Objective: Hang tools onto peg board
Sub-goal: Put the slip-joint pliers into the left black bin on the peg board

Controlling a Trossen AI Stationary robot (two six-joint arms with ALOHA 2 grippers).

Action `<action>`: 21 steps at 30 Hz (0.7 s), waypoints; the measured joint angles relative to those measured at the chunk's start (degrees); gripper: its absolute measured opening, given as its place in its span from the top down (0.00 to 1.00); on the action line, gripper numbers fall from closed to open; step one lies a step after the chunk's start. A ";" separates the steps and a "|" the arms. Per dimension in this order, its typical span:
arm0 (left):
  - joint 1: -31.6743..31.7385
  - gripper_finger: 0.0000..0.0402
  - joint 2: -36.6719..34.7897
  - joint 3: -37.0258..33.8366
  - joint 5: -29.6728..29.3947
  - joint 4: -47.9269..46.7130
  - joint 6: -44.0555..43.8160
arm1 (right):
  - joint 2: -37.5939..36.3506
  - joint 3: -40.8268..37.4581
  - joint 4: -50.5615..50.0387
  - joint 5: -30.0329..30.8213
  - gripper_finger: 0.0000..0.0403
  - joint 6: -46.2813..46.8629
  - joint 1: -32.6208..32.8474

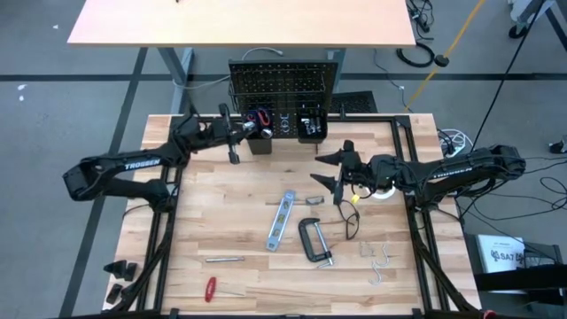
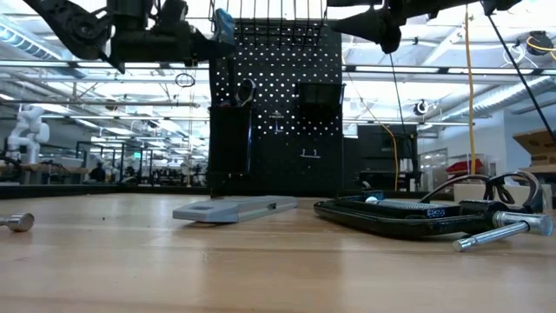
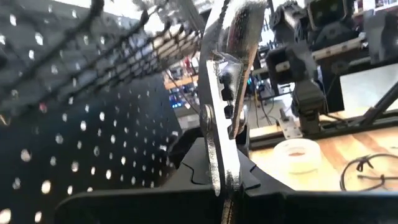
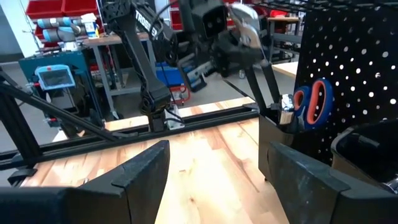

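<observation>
The black peg board (image 1: 283, 84) stands upright at the table's far edge, with two black bins on its lower part. Red-handled scissors (image 4: 314, 99) stick up out of the left bin (image 4: 280, 143). My left gripper (image 1: 234, 133) is just left of that bin, shut on the black-handled pliers (image 3: 227, 74). My right gripper (image 1: 330, 170) is open and empty above the table's middle right, facing left. On the table lie the blue-silver level (image 1: 282, 220), the black C-clamp (image 1: 312, 239), the glasses (image 1: 350, 221), the white tape roll (image 1: 381, 190), the wrench (image 1: 224, 260) and the red screwdriver (image 1: 210, 288). My left gripper pinches the pliers between its two fingers around the joint (image 3: 217, 155), just behind the silver head. The head sticks out past the fingertips. The fingers lie level, coming from the table's left. The black handles (image 4: 264, 81) hang down toward the left bin's rim, clear of the table.
A few metal hooks (image 1: 379, 261) lie near the table's right front. The black frame rails (image 1: 412, 168) run along both sides of the table. There is bare wood between the level and the left bin.
</observation>
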 joint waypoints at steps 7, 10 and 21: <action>1.86 1.00 3.20 0.00 2.12 1.15 -4.02 | 0.02 0.00 0.80 0.00 0.36 0.00 -0.67; 2.96 1.00 4.23 0.02 2.12 1.44 -7.82 | 0.02 0.00 0.80 0.04 0.36 0.11 -0.96; 3.61 0.91 5.23 0.00 -3.08 0.61 -13.54 | 0.02 0.00 1.08 -0.04 0.36 0.07 -1.15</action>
